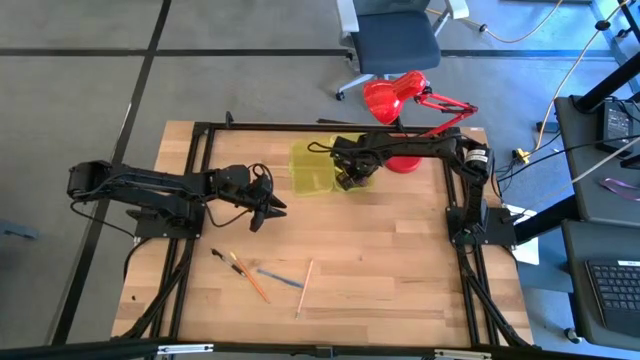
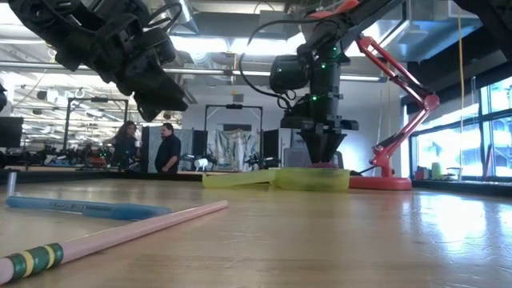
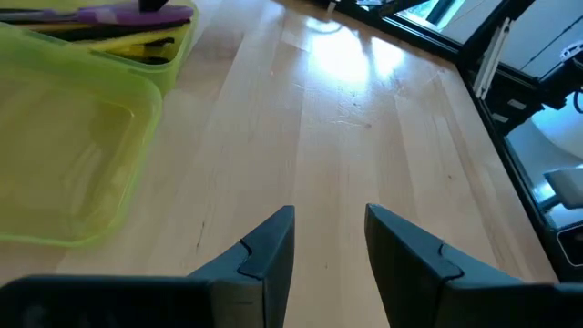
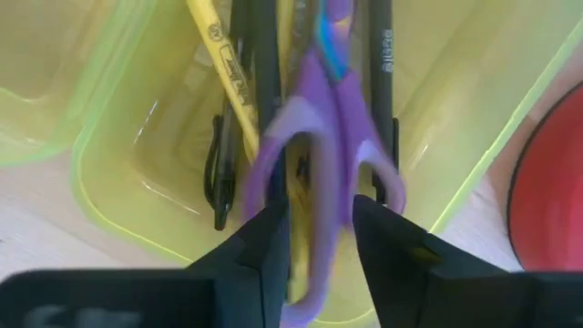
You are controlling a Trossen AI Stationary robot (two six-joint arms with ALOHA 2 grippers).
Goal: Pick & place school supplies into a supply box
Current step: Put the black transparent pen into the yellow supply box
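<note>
**Supply box open at table's far side**

Pale pink pencil and blue pen lay nearest. Left gripper hovered mid-table, fingers apart, empty. Beyond, right gripper, fingers parted, straddled purple scissors in the supply box.

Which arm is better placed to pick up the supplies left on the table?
Left. The left gripper hangs open, empty, near the loose pens and pencils. The right gripper is over the supply box, around the purple scissors.
</note>
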